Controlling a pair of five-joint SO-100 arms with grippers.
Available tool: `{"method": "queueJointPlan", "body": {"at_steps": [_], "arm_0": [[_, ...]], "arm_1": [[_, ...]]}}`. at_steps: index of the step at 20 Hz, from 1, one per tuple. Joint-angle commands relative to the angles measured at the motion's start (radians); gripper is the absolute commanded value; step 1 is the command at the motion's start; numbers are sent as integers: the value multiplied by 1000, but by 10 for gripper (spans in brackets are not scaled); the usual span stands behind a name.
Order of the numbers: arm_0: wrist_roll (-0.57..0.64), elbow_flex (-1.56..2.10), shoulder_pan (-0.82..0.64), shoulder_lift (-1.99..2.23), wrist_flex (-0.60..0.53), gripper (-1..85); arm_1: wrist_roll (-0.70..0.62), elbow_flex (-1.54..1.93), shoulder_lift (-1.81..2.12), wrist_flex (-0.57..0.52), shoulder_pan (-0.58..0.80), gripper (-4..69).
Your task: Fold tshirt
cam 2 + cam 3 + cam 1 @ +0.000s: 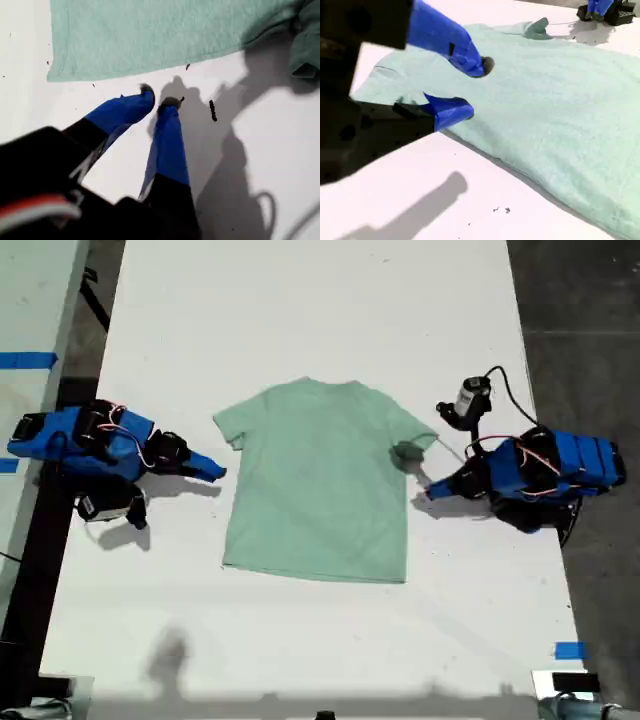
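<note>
1. White table [300, 300] fills most of the exterior view, with dark floor [580, 300] along the exterior view's right.
2. Pale mint-green tshirt [320, 490] lies flat, mid-table, between the two arms. Its round neck points to the exterior view's top and its hem to the bottom.
3. First arm [550, 470], blue, sits at the exterior view's right, with red and white wires over it.
4. Second arm [90, 440], blue, sits at the exterior view's left, resting on the table edge.
5. My second gripper [470, 87] has its jaws spread wide and nothing between them. It is over the near sleeve edge of the tshirt [560, 110]. In the exterior view its tip [212, 470] is just beside the shirt's left side below the sleeve.
6. My first gripper [159, 98] has its tips almost pressed together with only a thin gap, pinching nothing. It is on bare table just short of the tshirt [150, 35] side edge. In the exterior view it [430, 490] is near the shirt's right side.
7. Right sleeve [407, 453] is bunched and points outward, darker than the rest. It also shows as a crumpled lump [305, 45].
8. Small black-and-silver device [470, 400] with a black cable stands near the first arm.
9. Blue tape bit [568, 650] is at the exterior view's lower right.
10. Dark specks [213, 110] lie on the table by my first gripper.
</note>
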Motion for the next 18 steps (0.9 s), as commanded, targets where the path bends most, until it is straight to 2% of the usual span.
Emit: {"method": "queueJointPlan", "body": {"at_steps": [1,11,15,18], "arm_0": [[-206,14,38,103,-100,1],[-221,11,51,100,-86,1],[-213,-75,41,-138,-241,1],[-195,-279,26,-445,-252,1]], "arm_1": [[819,-3,14,9,97,3],[801,-21,14,0,72,3],[769,-130,-63,0,61,3],[704,-331,-290,26,91,3]]}}
